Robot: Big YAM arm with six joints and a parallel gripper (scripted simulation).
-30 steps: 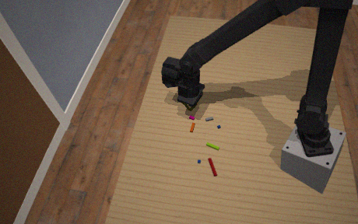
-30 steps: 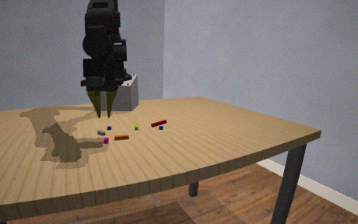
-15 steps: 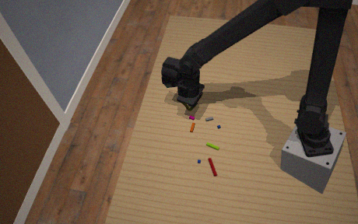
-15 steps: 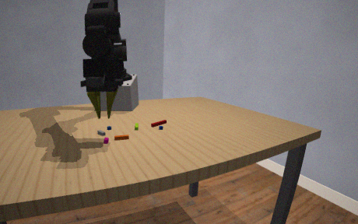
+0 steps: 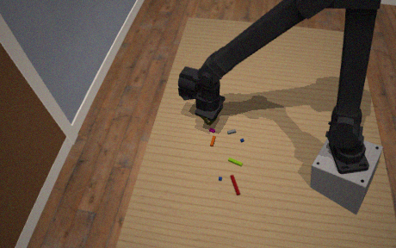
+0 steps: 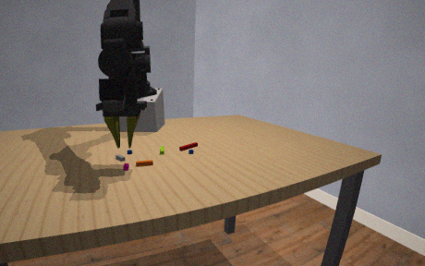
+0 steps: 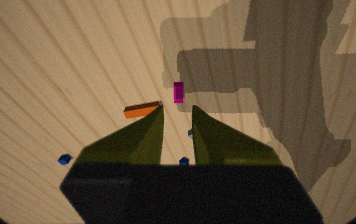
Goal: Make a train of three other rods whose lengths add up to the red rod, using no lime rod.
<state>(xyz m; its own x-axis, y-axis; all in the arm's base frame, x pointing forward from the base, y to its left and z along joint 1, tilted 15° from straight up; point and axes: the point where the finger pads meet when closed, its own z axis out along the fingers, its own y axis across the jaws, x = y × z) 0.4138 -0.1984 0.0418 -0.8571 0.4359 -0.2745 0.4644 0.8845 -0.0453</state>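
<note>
My gripper [image 5: 208,117] hangs above the table, just beyond the magenta rod [image 5: 212,130]. Its fingers stand a narrow way apart with nothing between them [image 7: 177,112]. In the wrist view the magenta rod [image 7: 178,92] lies just ahead of the fingertips and the orange rod [image 7: 142,109] lies by the left fingertip. The orange rod [image 5: 213,140], the grey rod [image 5: 232,132] and a blue rod [image 5: 242,139] lie close together on the table. The red rod [image 5: 235,184] lies nearer the front with a second blue rod [image 5: 219,178] beside it. In the exterior view the fingers [image 6: 123,144] hang clearly above the rods.
A lime rod [image 5: 235,162] lies between the two groups of rods. The arm's grey base block [image 5: 346,176] stands at the right of the table. The table's left edge is near the gripper.
</note>
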